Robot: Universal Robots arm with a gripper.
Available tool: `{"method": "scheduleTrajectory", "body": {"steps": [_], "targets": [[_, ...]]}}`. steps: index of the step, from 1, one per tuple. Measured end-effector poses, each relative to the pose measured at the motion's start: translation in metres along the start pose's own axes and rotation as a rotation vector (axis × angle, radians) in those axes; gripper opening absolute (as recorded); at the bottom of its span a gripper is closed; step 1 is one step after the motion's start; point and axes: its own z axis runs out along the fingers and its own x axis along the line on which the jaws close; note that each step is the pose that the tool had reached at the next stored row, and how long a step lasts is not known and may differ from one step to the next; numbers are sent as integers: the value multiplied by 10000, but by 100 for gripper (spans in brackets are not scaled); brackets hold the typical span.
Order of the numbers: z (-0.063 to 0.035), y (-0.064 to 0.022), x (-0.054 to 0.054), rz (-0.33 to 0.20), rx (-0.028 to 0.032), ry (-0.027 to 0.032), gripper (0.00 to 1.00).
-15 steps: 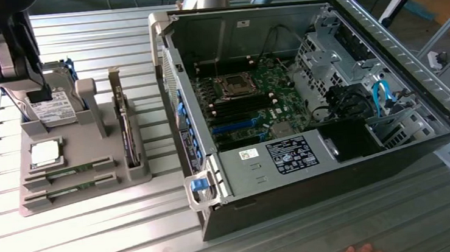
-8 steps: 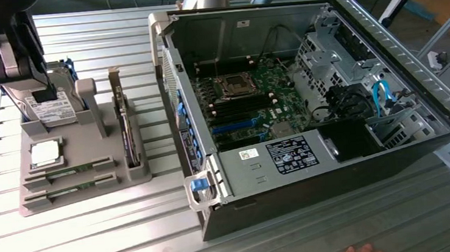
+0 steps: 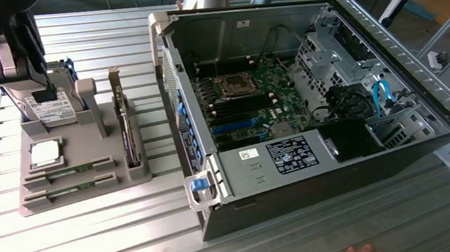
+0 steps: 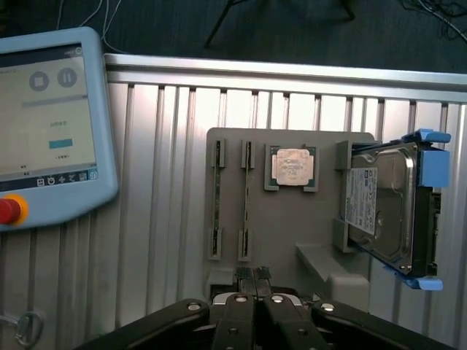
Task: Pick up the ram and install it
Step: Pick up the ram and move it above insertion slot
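Slotted metal table (image 3: pixel 96 235) under everything. Open computer case (image 3: pixel 209 36) well apart from fingers, toward exterior view's right. Grey holder (image 4: pixel 292 219) just ahead of fingers. Hard drive (image 4: pixel 387 204) on edge in holder, off to one side of fingers. Gripper (image 4: pixel 253 277): fingers pressed together, empty. Ram (image 4: pixel 246 200): two green sticks on edge in holder slots, ahead of fingertips, untouched. Processor (image 4: pixel 292 166) between ram and hard drive.

No writing on any label or screen is legible.
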Motion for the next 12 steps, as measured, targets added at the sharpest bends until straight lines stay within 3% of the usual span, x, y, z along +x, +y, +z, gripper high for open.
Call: {"method": "scheduleTrajectory", "body": {"steps": [4, 12], "targets": [[5, 0, 0, 291, 4, -2, 10], [21, 2, 1, 297, 10, -3, 10]]}}
